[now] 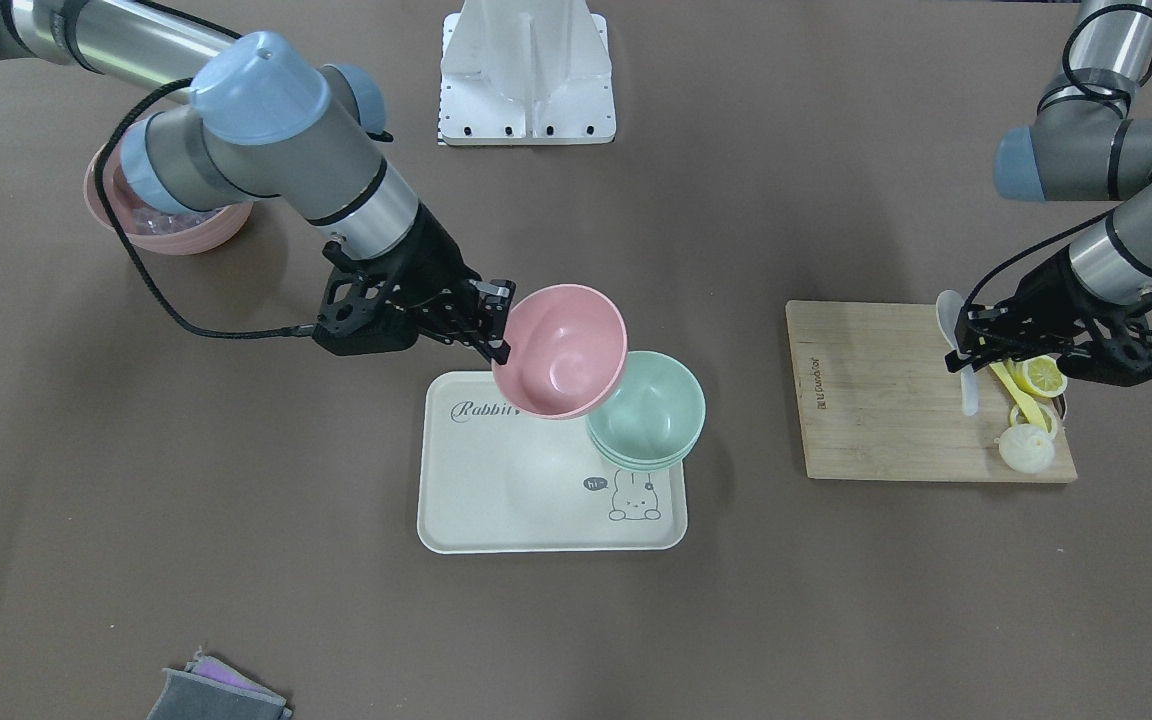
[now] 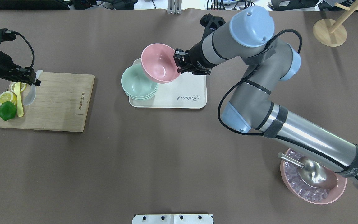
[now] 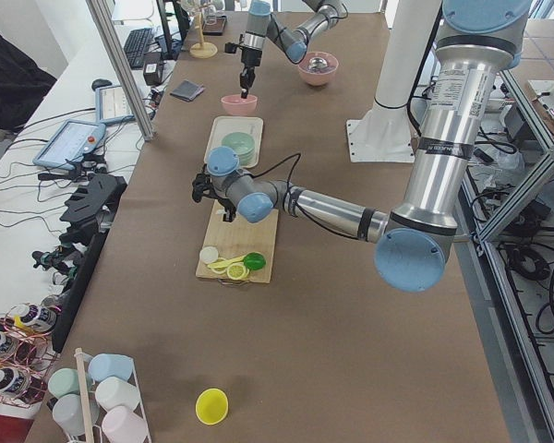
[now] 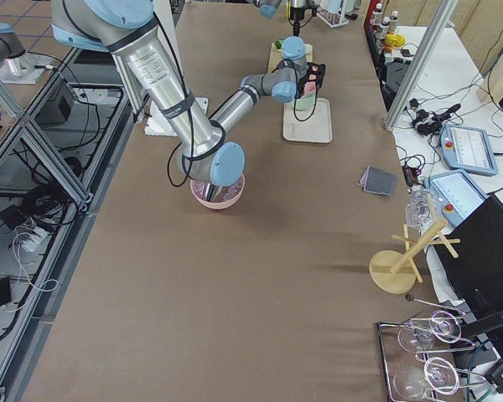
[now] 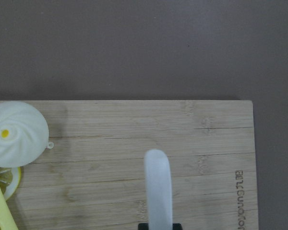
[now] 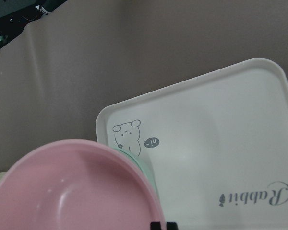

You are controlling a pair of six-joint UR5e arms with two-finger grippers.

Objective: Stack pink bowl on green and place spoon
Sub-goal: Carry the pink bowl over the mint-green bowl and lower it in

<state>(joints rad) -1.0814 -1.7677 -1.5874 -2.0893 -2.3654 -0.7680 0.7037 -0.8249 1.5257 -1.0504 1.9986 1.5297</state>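
Note:
My right gripper (image 2: 177, 60) is shut on the rim of the small pink bowl (image 2: 160, 63). It holds the bowl tilted above the tray (image 2: 185, 98), partly over the stack of mint-green bowls (image 2: 135, 82) on the tray's corner. In the front view the pink bowl (image 1: 561, 350) overlaps the green stack (image 1: 651, 410). My left gripper (image 2: 33, 77) is shut on the milky-white spoon (image 2: 29, 95) over the cutting board (image 2: 61, 102). The left wrist view shows the spoon (image 5: 158, 187) reaching out from between the fingers over the board.
On the board's end lie lemon slices (image 2: 6, 97), a lime (image 2: 7, 111), a long yellow utensil (image 2: 19, 99) and a white bun (image 1: 1026, 448). A ribbed pink bowl (image 2: 312, 193) with ice and a metal scoop stands under my right arm. A grey cloth (image 1: 216, 695) lies at the far table edge.

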